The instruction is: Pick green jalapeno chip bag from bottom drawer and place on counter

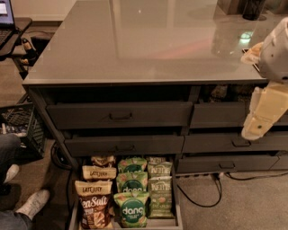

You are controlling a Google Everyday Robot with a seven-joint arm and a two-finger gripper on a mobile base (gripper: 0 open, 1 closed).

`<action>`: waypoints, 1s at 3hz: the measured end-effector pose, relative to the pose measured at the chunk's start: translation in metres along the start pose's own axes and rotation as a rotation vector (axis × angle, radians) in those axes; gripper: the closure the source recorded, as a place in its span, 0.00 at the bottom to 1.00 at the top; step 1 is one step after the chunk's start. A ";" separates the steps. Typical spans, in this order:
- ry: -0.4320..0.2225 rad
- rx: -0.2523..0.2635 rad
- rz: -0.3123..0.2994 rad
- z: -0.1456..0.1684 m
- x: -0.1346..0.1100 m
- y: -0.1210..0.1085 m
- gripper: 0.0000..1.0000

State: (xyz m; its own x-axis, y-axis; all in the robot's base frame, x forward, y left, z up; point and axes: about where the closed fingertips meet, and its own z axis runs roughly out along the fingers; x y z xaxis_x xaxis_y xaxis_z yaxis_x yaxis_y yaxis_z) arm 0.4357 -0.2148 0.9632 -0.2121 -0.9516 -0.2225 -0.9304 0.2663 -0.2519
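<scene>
It looked like an office or test lab: a glossy grey worktop (148,40) over dark grey drawers (121,116), an open laptop (5,13) beyond its far left corner, and black cables (202,205) across beige carpet (252,202) below its front edge. The cream pincer (258,119) hung off its front right corner.

the counter (148,45) is a wide glossy grey top with a thin dark edge. a dark object (253,9) stands at its far right corner, a small green glow (245,36) on the surface near it. the gripper (255,128) hangs in front of the counter's right end, level with the upper drawer fronts (119,116).
</scene>
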 end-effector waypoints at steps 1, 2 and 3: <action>-0.029 -0.022 -0.013 0.036 0.009 0.011 0.00; -0.047 -0.065 -0.018 0.080 0.022 0.022 0.00; -0.058 -0.145 -0.001 0.128 0.032 0.034 0.00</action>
State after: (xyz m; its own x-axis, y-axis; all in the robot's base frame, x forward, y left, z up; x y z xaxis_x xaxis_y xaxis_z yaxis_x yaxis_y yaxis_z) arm 0.4352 -0.2162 0.8269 -0.1972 -0.9402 -0.2777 -0.9650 0.2362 -0.1144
